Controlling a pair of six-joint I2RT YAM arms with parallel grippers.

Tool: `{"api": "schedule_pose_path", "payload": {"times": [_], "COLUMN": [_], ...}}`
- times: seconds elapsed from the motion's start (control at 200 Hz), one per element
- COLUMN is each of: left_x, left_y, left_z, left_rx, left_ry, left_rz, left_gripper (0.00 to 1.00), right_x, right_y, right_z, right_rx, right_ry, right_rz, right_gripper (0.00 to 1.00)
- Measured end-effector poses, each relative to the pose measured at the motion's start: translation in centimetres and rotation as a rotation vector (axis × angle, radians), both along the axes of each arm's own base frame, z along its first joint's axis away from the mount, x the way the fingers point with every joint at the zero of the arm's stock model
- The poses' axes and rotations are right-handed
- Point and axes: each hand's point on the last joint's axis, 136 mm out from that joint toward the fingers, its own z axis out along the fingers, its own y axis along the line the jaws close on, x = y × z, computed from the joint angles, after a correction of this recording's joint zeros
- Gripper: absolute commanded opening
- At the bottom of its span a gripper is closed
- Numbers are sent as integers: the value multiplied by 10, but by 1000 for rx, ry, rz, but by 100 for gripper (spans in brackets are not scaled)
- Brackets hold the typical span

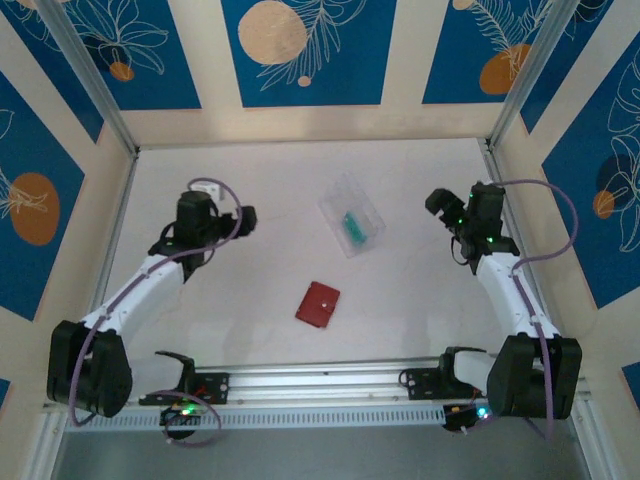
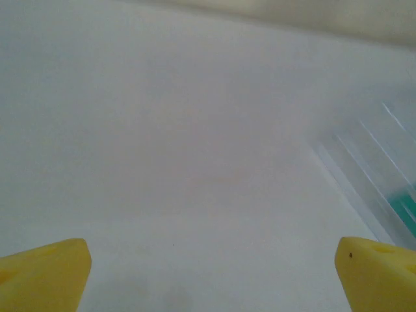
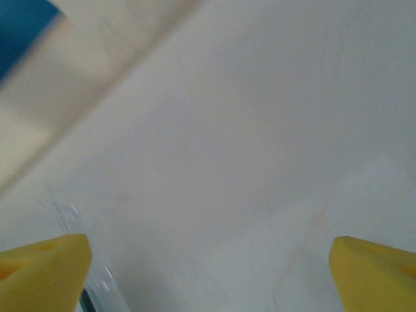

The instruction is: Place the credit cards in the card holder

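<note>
The teal-green credit cards [image 1: 353, 228] lie inside a clear plastic case [image 1: 351, 213] in the middle of the table. A teal edge of the credit cards [image 2: 406, 207] shows through the clear plastic case [image 2: 370, 175] at the right of the left wrist view. The red card holder [image 1: 317, 304] lies flat and closed, nearer the arms. My left gripper [image 1: 244, 218] hangs left of the case, open and empty, with yellow fingertips [image 2: 45, 276] wide apart. My right gripper [image 1: 437, 204] hangs right of the case, open and empty too, with yellow fingertips [image 3: 377, 273] wide apart.
Patterned blue and cream walls [image 1: 310, 50] enclose the white table [image 1: 270, 270] on three sides. A metal rail [image 1: 320, 380] runs along the near edge between the arm bases. A small white part [image 1: 207, 186] sits on the left arm's wrist.
</note>
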Motion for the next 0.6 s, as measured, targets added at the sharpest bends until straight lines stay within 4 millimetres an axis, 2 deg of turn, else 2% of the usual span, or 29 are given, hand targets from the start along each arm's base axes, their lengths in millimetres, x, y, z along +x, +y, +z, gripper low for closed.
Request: {"api": "schedule_pose_path", "payload": {"times": [0.1, 0.18, 0.3, 0.365, 0.425, 0.495, 0.6], "left_x": [-25, -45, -67, -76, -84, -96, -109], "left_y": [-47, -81, -116, -128, -135, -139, -141], "left_z": [-16, -25, -45, -59, -76, -96, -115], "left_rx": [-24, -59, -102, -125, -148, -163, -180], "left_ry": [80, 134, 223, 279, 340, 404, 474], "left_rz": [-155, -264, -385, -427, -448, -468, -478], "left_gripper": [92, 86, 68, 58, 54, 46, 39], "right_x": [-28, -54, -98, -120, -133, -142, -151], "right_y": [30, 70, 126, 151, 168, 185, 206], "right_z": [-26, -43, -72, -92, -109, -128, -151], "right_rx": [4, -12, -22, -21, -21, -20, -31], "right_ry": [147, 227, 345, 420, 486, 554, 637], "right_rz": [72, 194, 372, 457, 516, 563, 622], "right_gripper": [60, 42, 25, 17, 13, 8, 8]}}
